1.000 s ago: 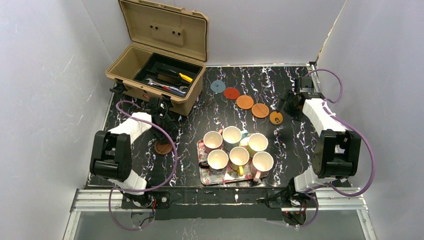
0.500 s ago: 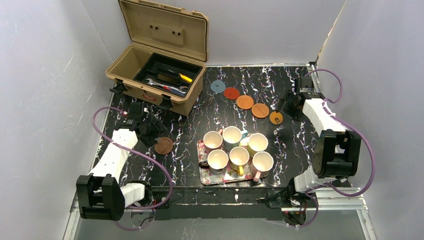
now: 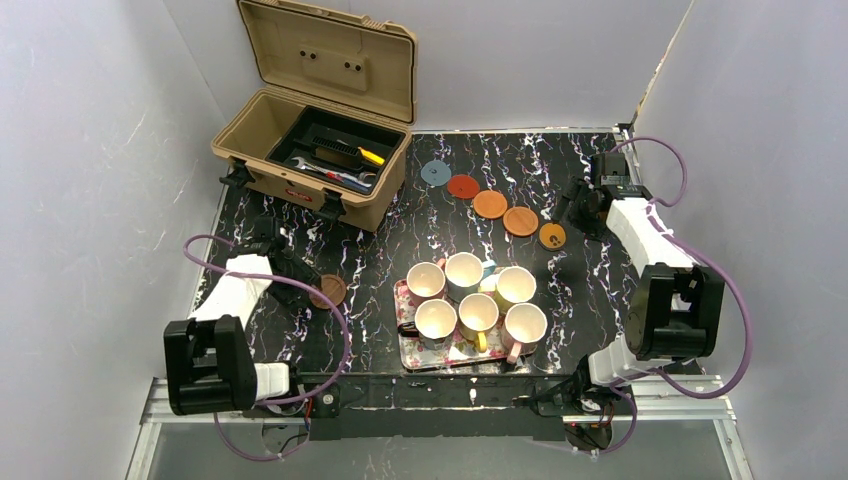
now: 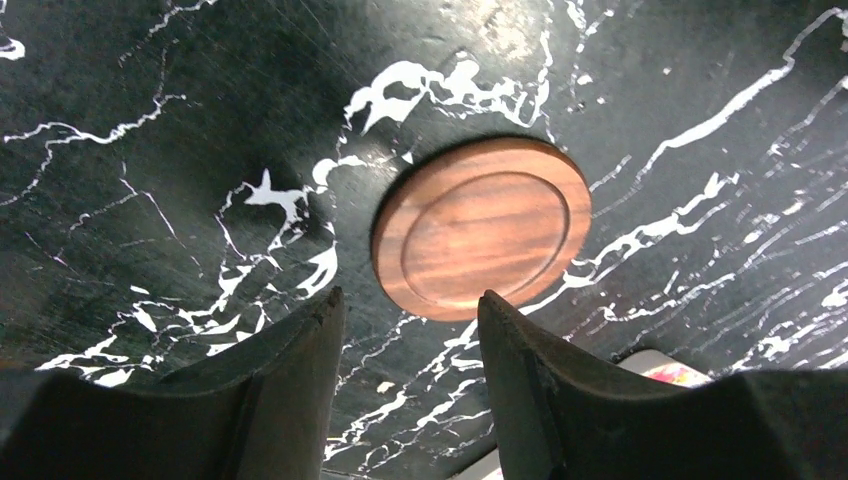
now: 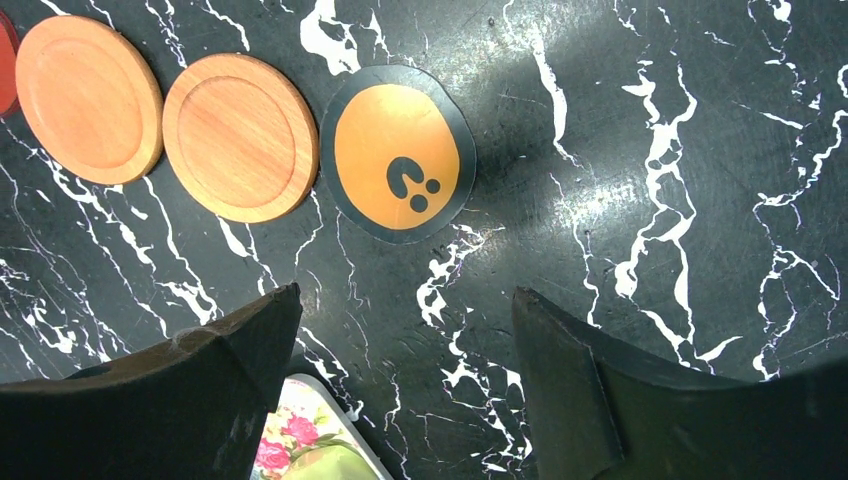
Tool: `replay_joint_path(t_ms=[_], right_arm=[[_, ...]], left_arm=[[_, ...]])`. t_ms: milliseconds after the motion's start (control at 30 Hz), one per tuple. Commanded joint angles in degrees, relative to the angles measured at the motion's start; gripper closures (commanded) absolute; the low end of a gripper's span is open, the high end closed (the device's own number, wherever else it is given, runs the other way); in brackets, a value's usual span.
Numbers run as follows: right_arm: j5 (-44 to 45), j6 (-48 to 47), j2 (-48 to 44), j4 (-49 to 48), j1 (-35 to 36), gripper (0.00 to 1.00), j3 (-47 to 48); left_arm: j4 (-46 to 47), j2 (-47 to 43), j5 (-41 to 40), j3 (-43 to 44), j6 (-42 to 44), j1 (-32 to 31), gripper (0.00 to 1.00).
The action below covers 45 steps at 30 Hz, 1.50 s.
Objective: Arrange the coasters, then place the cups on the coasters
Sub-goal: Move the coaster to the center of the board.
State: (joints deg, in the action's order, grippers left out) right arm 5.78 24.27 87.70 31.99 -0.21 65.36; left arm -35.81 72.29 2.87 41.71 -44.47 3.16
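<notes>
Five coasters lie in a slanting row at the back: blue-grey [image 3: 435, 173], red [image 3: 463, 186], orange [image 3: 489, 204], wooden [image 3: 520, 221] and yellow-orange with a dark rim [image 3: 552, 235]. A dark brown coaster [image 3: 327, 290] lies flat on its own at the left. My left gripper [image 3: 300, 283] sits just left of it, open, with the disc's near edge [image 4: 480, 228] showing between its tips and nothing gripped. Just right of the yellow-orange coaster [image 5: 398, 167], my right gripper [image 3: 578, 210] hangs open and empty. Several cups [image 3: 464, 270] stand upright together on the floral tray [image 3: 404, 352].
An open tan toolbox [image 3: 315, 130] with tools takes up the back left. The tray's corner [image 5: 290, 440] shows beside my right gripper's left finger. White walls close in the black marbled tabletop [image 3: 400, 230] on three sides.
My left arm swung its elbow out to the near left, and its gripper drew back off the dark brown coaster, which stays on the table. The right arm has not moved.
</notes>
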Motion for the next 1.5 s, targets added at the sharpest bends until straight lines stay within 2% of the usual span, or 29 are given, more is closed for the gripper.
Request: replay_joint_path(t_ms=[0,200,367,633,767,1033,1133,1367,1467], right_arm=[[0.23,0.51,-3.0,0.49,0.08,0.15,-0.1],[0.72,0.49,-3.94,0.72,0.04,0.15,-0.5],[0.7,0.47,-4.16,0.95,0.05,0.14,-0.5],[0.83,0.48,-4.38,1.07,0.05,0.15,-0.74],[0.64,0.46,-4.29,0.97,0.08,0.15,-0.9],[0.45,0.43,-4.39,0.88,0.06,0.15,-0.9],[0.31,0.06,-4.29,1.13,0.08,0.14,-0.4],[-1.89,-2.26,-4.49,1.54,0.1,0.13,3.25],[-3.4,-3.96,-3.81,1.53,2.57,0.13,6.35]], left_arm=[[0.02,2.36,-2.12,0.28,1.58,1.24,0.51],[2.27,6.14,-1.1,1.11,2.82,1.5,0.55],[3.8,8.76,-0.52,0.11,2.75,1.48,0.65],[6.33,9.51,1.51,-3.15,2.57,-0.02,0.68],[7.13,10.23,2.23,-2.15,2.48,-2.25,0.69],[7.13,16.02,2.57,3.49,1.97,-11.59,0.7],[7.01,17.2,3.09,4.86,1.71,-12.85,0.71],[5.89,10.96,2.12,5.35,1.8,-12.83,0.68],[4.03,6.94,0.73,5.91,2.0,-12.83,0.64]])
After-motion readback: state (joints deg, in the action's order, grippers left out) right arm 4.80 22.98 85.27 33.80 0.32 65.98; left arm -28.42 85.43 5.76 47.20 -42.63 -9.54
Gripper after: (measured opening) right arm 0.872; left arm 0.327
